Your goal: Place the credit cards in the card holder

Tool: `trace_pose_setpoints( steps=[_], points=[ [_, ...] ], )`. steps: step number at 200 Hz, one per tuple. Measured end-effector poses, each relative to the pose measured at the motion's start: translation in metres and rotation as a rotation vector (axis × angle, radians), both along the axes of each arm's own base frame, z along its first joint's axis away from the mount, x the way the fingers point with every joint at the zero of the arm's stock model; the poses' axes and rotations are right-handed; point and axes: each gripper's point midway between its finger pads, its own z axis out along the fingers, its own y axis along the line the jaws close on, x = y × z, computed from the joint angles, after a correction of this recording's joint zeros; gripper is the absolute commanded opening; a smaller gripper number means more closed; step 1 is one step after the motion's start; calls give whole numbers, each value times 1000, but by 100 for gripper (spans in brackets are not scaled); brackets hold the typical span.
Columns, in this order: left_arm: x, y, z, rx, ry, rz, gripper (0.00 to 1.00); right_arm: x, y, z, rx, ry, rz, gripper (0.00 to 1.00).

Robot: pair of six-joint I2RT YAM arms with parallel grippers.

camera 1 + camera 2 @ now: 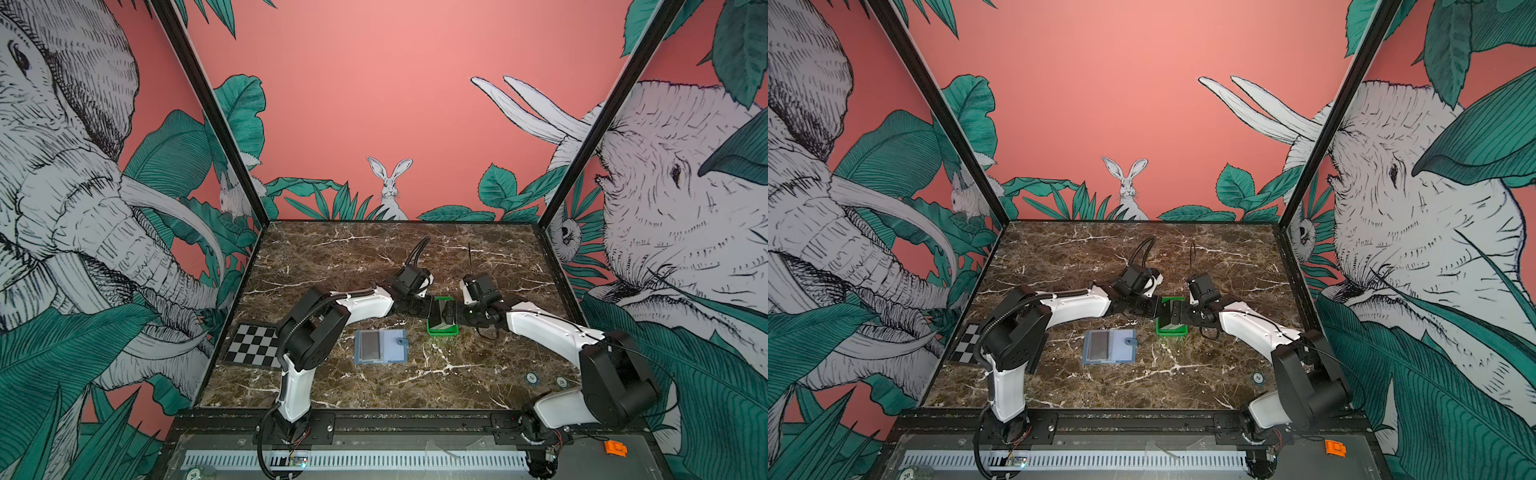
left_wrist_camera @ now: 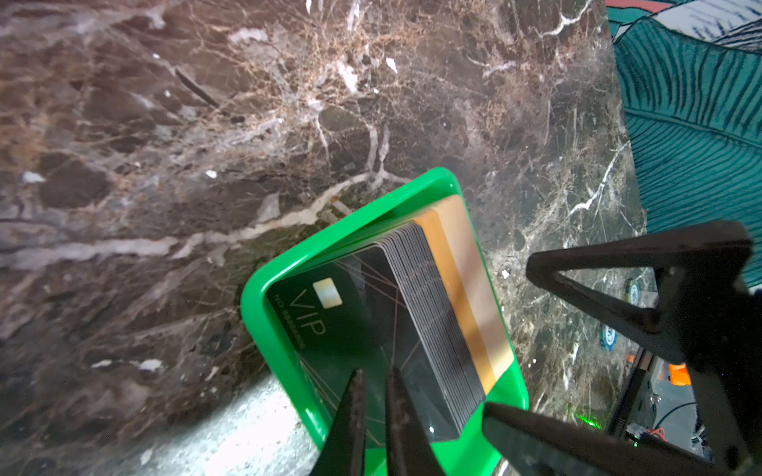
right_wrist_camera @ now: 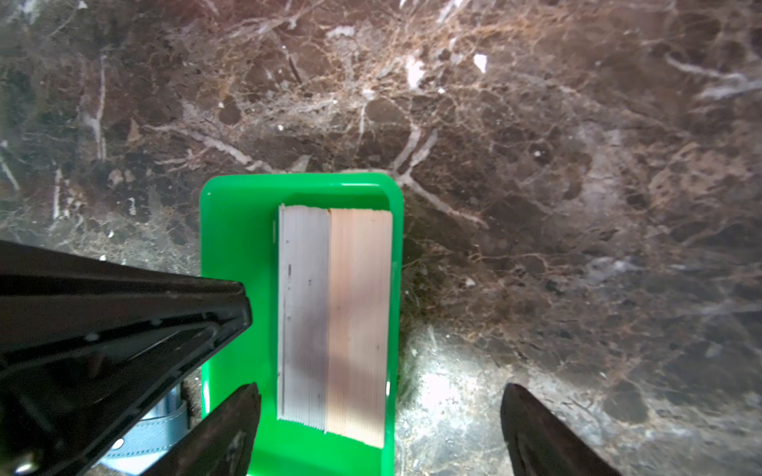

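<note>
Peeling VIP card off credit cards | left hand nearly closed, hold unclear | right hand wide, empty | lift one only

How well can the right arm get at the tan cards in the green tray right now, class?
Probably yes. The right tool is open above the green tray, with the tan cards bare between its fingers. The left tool sits beyond the grey cards, clear of them.

Green tray hemmed: left pincer over its left side, right pincer straddling from right. Table behind tray open for passage. Card holder lies front-left of tray, gap between.
</note>
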Motion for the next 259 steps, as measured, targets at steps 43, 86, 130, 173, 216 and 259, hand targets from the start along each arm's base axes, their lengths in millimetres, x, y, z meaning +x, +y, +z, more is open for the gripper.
trace_pose_setpoints(
  steps=[43, 86, 130, 173, 216, 259],
  points=[
    [0, 0, -1, -2, 3, -2, 14, 2, 6, -7, 14, 26, 14, 90],
    [0, 0, -1, -1, 3, -2, 14, 2, 7, -16, 4, 56, 16, 90],
    [-1, -1, -1, -2, 5, -4, 14, -2, 5, -17, 1, 61, 16, 90],
    [-1, -1, -2, -4, 7, -6, 14, -11, 1, -19, 0, 71, 17, 90],
    [-1, -1, -2, -4, 9, -7, 14, -18, -2, -17, 2, 66, 17, 90],
    [-2, -3, -3, -11, 14, -14, 14, -17, -4, -17, -7, 63, 11, 90]
  ],
)
